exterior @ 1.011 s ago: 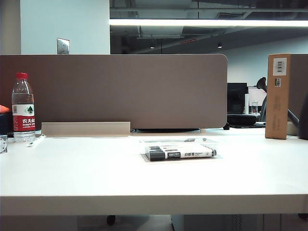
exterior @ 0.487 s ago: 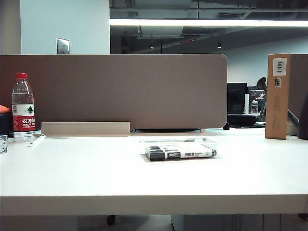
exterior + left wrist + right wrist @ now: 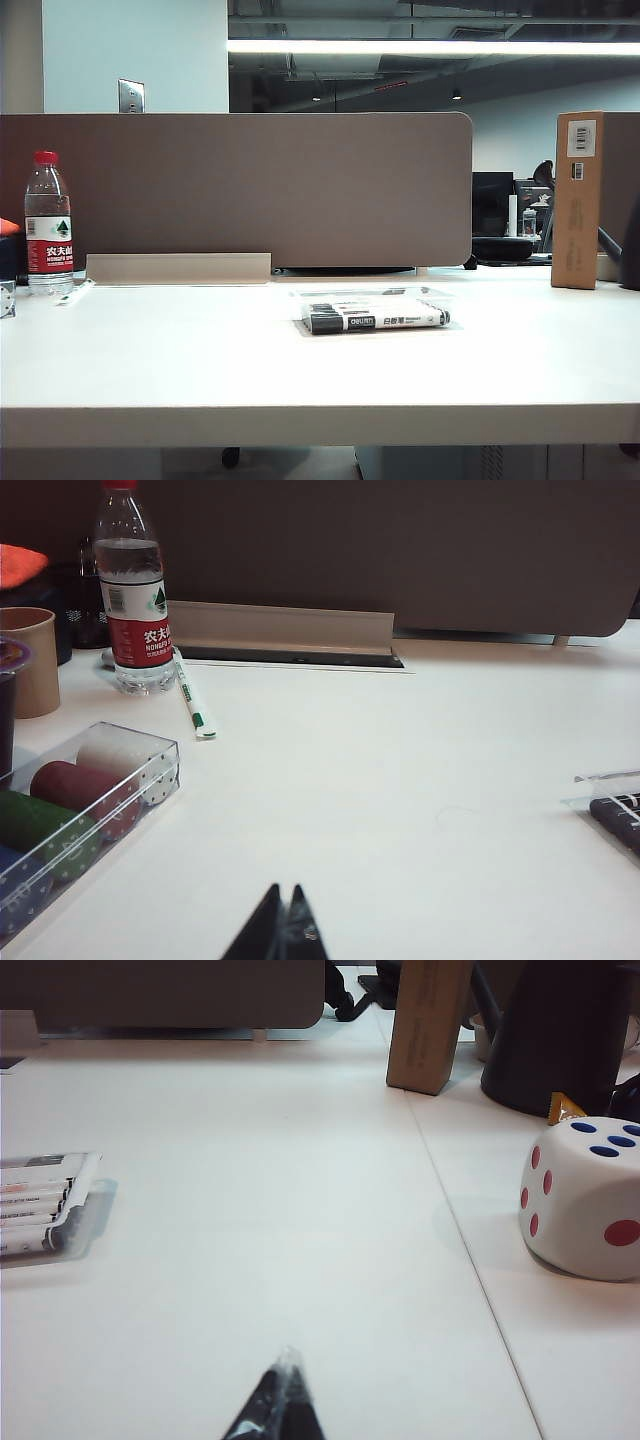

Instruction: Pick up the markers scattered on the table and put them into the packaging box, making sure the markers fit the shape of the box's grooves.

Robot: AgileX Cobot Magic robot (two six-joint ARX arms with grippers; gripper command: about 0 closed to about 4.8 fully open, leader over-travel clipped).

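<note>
The clear packaging box [image 3: 372, 297] lies mid-table with white-barrelled, black-capped markers [image 3: 375, 319] lying side by side in it. The right wrist view shows the box's end [image 3: 82, 1185] with several markers [image 3: 30, 1215] in parallel; the left wrist view shows only its corner [image 3: 610, 785]. The grooves are too faint to make out. My left gripper [image 3: 284, 892] is shut and empty, well above the bare table [image 3: 400, 780], far from the box. Shut and empty too, my right gripper [image 3: 288, 1360] hangs over bare table on the box's other side. Neither gripper shows in the exterior view.
A water bottle [image 3: 47, 225] stands at the back left with a green-and-white pen [image 3: 192, 700] beside it. A clear case of coloured cylinders [image 3: 70, 805] lies near the left gripper. A large die [image 3: 585, 1195] and a brown cardboard box [image 3: 578, 200] are at the right.
</note>
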